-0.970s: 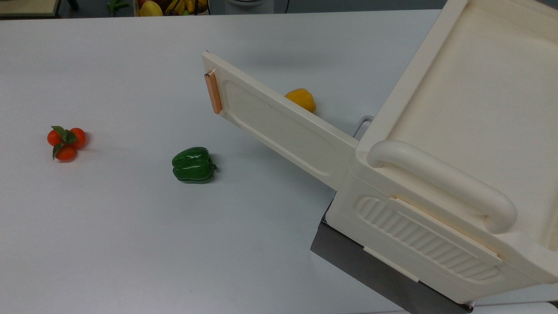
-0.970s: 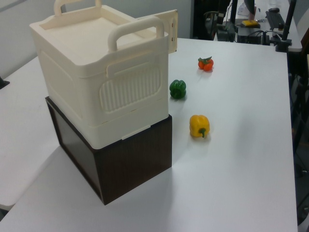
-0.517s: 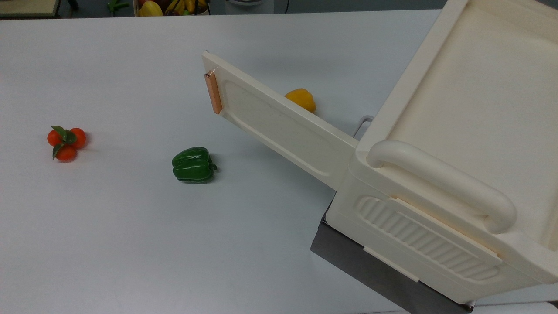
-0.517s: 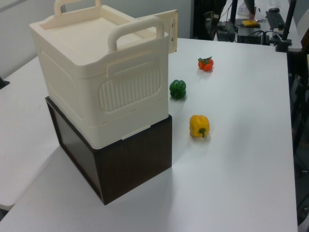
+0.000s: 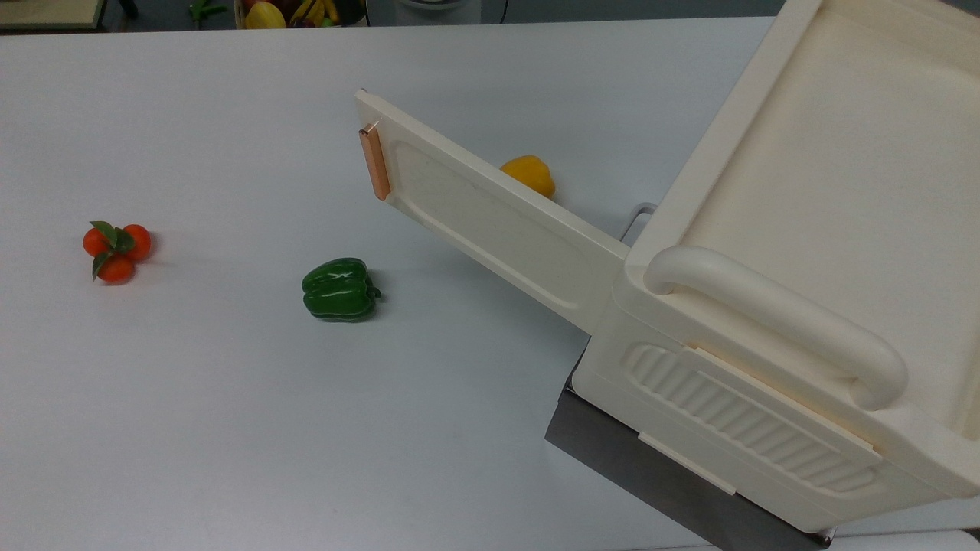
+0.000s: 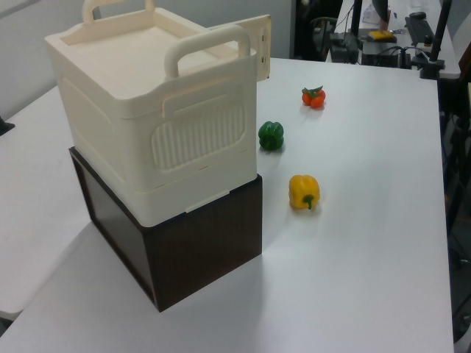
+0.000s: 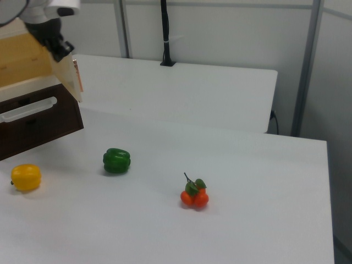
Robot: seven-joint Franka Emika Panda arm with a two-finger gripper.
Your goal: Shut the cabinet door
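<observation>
The cabinet (image 5: 811,176) is a cream box on a dark base (image 5: 612,448) at the top view's right. Its cabinet door (image 5: 490,218) stands swung wide open, reaching out over the table toward the top view's upper left, with the copper-orange handle (image 5: 374,163) at its free end. From the left view the door (image 6: 259,40) juts out behind the cabinet (image 6: 147,118). The right view has the door (image 7: 70,77) edge-on at the far left. My gripper (image 7: 55,44) hangs there just above the door's top free corner, close to it.
A green pepper (image 5: 339,288) lies in front of the open door, a yellow pepper (image 5: 530,174) behind it, and a cluster of small orange-red fruit (image 5: 116,248) far to the top view's left. A white wire handle (image 7: 27,109) sits on the dark base.
</observation>
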